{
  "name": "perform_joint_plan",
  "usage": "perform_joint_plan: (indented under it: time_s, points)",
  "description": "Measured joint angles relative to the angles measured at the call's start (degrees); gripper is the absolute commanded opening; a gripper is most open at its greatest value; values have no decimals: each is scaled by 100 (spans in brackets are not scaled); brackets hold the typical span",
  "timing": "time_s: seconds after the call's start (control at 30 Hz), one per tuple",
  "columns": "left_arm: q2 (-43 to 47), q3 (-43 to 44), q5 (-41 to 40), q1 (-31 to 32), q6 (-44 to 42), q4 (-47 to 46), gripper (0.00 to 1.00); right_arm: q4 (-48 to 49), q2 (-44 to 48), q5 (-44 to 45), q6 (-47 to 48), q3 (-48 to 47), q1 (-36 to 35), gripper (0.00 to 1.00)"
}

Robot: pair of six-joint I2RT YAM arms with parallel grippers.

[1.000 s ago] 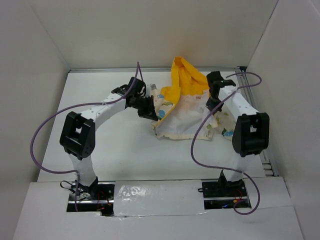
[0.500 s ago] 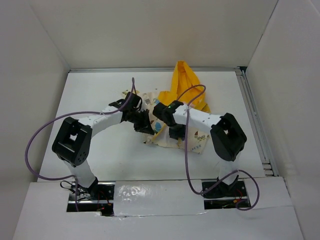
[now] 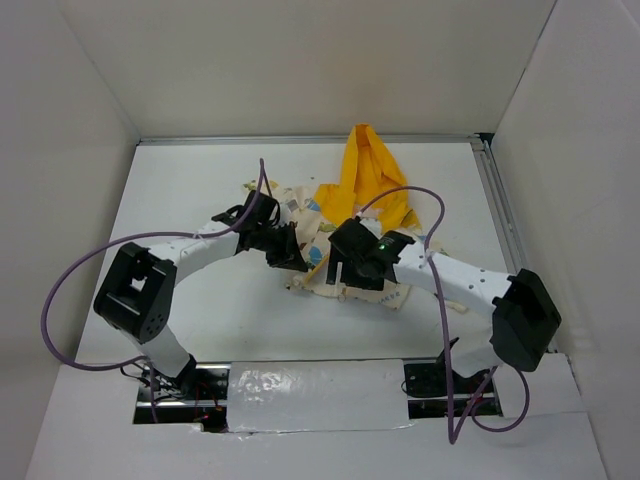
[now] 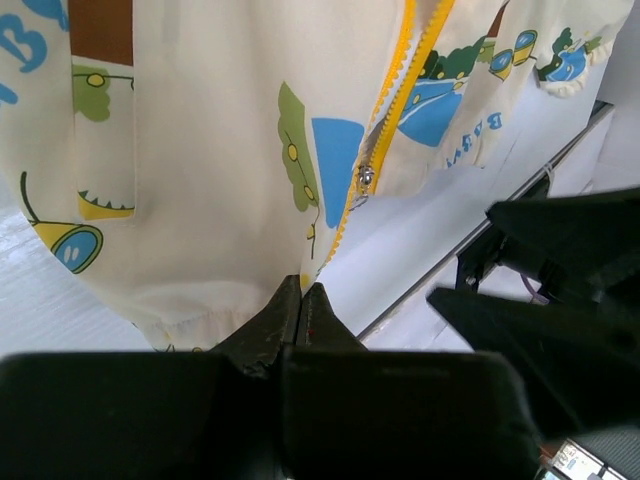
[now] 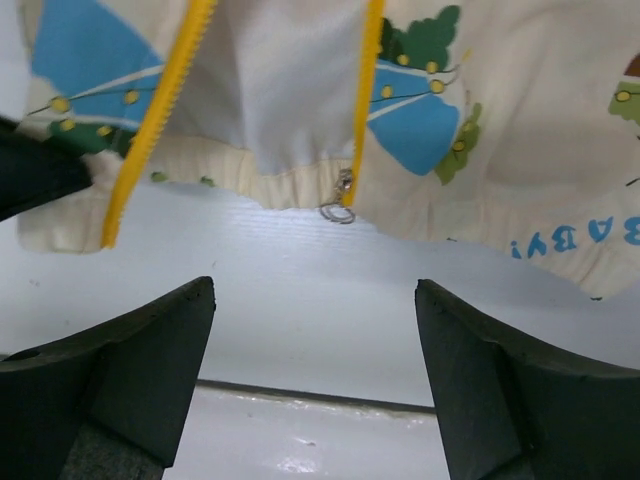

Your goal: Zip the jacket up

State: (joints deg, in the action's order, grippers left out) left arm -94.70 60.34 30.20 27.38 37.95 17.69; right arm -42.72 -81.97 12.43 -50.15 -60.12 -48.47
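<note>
The jacket (image 3: 300, 203) lies mid-table, cream with cartoon prints, its yellow hood (image 3: 365, 175) toward the far side. My left gripper (image 3: 288, 258) is shut on the jacket's bottom hem; in the left wrist view the jaws (image 4: 302, 290) pinch the hem (image 4: 200, 310) right at the foot of the yellow zipper strip (image 4: 385, 120), and the metal slider (image 4: 366, 178) hangs a little above. My right gripper (image 3: 345, 280) stands open just in front of the hem. Seen from its wrist, it (image 5: 312, 290) holds nothing, and the zipper pull (image 5: 343, 195) with its ring sits ahead between two separated yellow strips.
White walls box in the table on three sides. A metal rail (image 3: 505, 225) runs along the right edge. Purple cables (image 3: 80, 270) loop off both arms. A taped strip (image 3: 315, 385) crosses the near edge between the arm bases.
My right arm swung from the jacket's right side over to its near hem and opened its jaws. The left gripper stayed shut on the hem and drew the jacket slightly nearer.
</note>
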Motion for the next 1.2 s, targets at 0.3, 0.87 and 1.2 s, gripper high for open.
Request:
perform_joint_plan:
  time_s: [0.3,0.87,1.2]
  points:
    - [52,-184,63,31,0,-160,0,306,-584,90,-444,426,337,69]
    - [52,-184,127,166,-2,-234,0,719,-1331,350,-870,442,452,43]
    - [74,-184,127,173,-9,-236,0,1161,-1121,330,-787,730,431,52]
